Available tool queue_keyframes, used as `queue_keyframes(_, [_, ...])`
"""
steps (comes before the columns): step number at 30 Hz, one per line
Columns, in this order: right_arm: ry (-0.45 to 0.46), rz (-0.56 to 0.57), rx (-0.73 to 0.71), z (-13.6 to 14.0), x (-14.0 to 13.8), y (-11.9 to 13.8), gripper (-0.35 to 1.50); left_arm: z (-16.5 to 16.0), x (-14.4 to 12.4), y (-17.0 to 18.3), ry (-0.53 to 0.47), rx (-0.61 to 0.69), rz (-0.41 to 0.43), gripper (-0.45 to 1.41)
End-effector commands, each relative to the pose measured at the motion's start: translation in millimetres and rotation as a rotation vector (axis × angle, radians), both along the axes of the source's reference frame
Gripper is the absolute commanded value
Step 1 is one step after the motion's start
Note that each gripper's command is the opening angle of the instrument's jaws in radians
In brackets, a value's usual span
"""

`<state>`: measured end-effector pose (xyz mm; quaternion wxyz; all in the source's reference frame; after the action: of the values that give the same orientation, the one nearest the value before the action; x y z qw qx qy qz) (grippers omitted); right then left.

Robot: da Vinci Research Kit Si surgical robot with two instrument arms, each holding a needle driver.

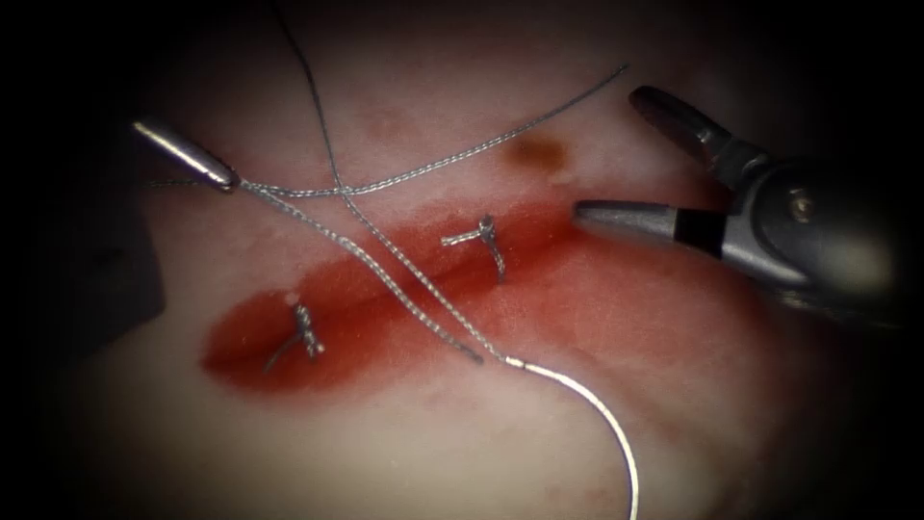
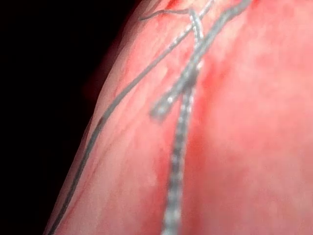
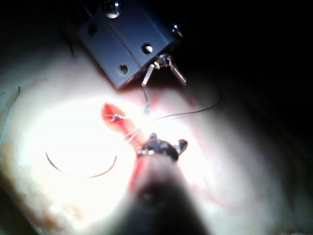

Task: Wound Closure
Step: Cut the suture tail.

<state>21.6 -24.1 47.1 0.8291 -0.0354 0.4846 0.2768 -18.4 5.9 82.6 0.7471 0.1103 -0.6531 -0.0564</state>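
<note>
At the far left of the endoscope view the left tool point(image 1: 229, 178) comes in over pale tissue point(image 1: 404, 453); its jaws are pressed together on the thread point(image 1: 385, 183) right at their tip; from that grip two strands fan out to the right, one running up toward the top right, one slanting down across the cut point(image 1: 385, 308); a dark strand from the top edge slants down across the cut beside it. The cut lies as a long band of red fluid point(image 1: 597, 308) from lower left to upper right; near its left end sits the first knot point(image 1: 306, 332) with short cut ends; the two slanting strands cross the cut just right of it; further right sits the second knot point(image 1: 486, 236), also with short tails. Below the cut, the longer strand joins the needle point(image 1: 602, 409), which lies free on the tissue surface, not in the tissue, curving down to the bottom edge; neither tool holds it. A brown spot point(image 1: 537, 152) marks the tissue above the cut. At the right, the right tool point(image 1: 616, 159) hangs with jaws spread wide, holding nothing; its lower jaw points at the cut's right end, apart from the thread.
</note>
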Motion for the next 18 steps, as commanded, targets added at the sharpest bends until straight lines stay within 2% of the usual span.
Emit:
queue_keyframes(1, [0.008,-0.003,-0.003,-0.4,1.2,0.8,1.45,-0.4,-0.6,1.1,-0.005,-0.004,-0.003,0.89])
queue_keyframes(8, [0.044,-0.043,0.0,0.2,2.2,0.1,1.43,-0.7,-2.2,-0.4,0.018,0.043,-0.023,1.01])
queue_keyframes(18, [0.088,-0.101,0.015,0.1,2.8,-0.3,1.35,-0.8,-2.4,-0.4,0.012,0.046,-0.01,1.01])
